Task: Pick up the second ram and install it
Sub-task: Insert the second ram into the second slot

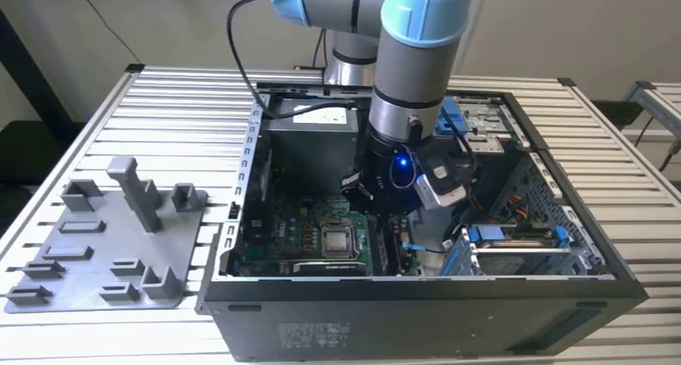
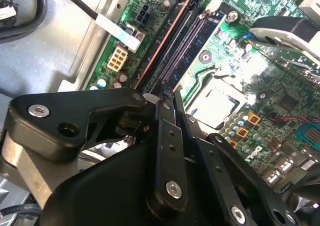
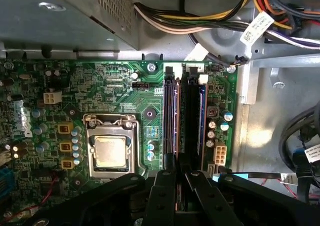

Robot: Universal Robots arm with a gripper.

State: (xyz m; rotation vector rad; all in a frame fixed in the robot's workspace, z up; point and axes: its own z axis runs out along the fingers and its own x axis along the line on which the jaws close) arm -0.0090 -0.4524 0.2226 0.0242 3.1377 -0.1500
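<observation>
- Arm reaches down into the open computer case (image 1: 426,301) on the slatted tabletop (image 1: 171,126); the grey tray (image 1: 96,253) sits at the exterior view's left.
- Pincer (image 3: 179,178) hangs over the memory sockets (image 3: 172,116) beside the processor (image 3: 111,152), fingers (image 3: 165,186) drawn close together, pinching a thin dark edge.
- Judged to be the second ram (image 3: 179,161), standing on edge between the fingers, right over a socket; seating cannot be told.
- Handling, as judgement: light, stiff, thin, fragile; hold by long flat faces, near the middle.
</observation>
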